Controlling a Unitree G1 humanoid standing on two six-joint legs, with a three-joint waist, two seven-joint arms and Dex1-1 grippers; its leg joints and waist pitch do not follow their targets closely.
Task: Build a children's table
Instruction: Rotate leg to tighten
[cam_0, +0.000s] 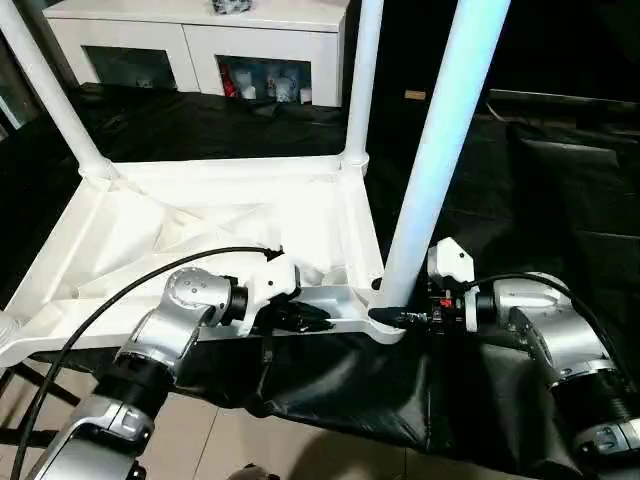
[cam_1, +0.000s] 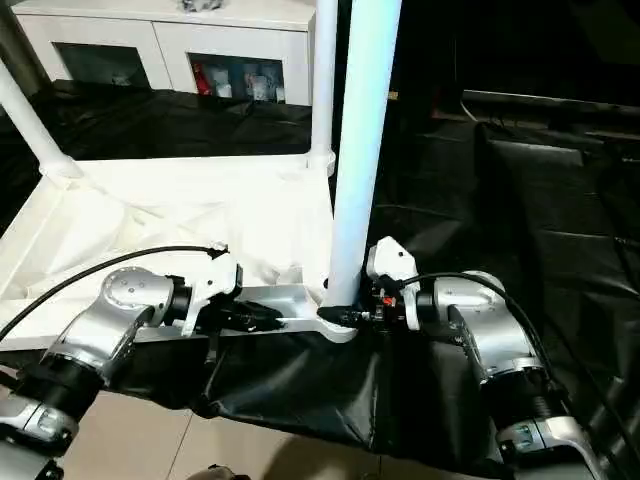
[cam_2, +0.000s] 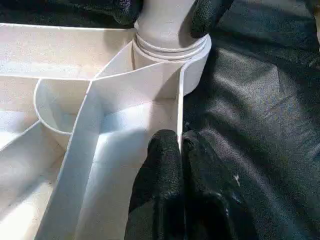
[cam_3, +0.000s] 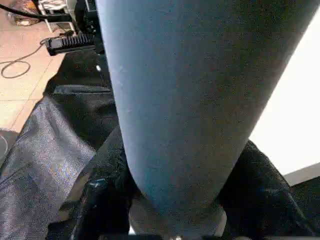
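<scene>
The white tabletop (cam_0: 200, 215) lies upside down on black cloth, ribbed underside up. Two white legs stand in its far corner sockets, one at the left (cam_0: 50, 90) and one at the right (cam_0: 360, 80). A third leg (cam_0: 440, 150) rises from the near right socket (cam_2: 170, 47). My right gripper (cam_0: 392, 315) is shut on this leg's base, with a black finger (cam_3: 102, 200) on each side of the tube (cam_3: 190, 100). My left gripper (cam_0: 315, 318) is shut on the tabletop's near rim, its fingers (cam_2: 167, 165) pinching the thin rim wall (cam_2: 179, 110) a short way from that socket.
A white cabinet (cam_0: 200, 40) with glass doors stands behind the work. The black cloth (cam_0: 520, 180) covers the support and hangs over its near edge above the tiled floor (cam_0: 250, 440). A black cable (cam_0: 110, 305) loops over my left forearm.
</scene>
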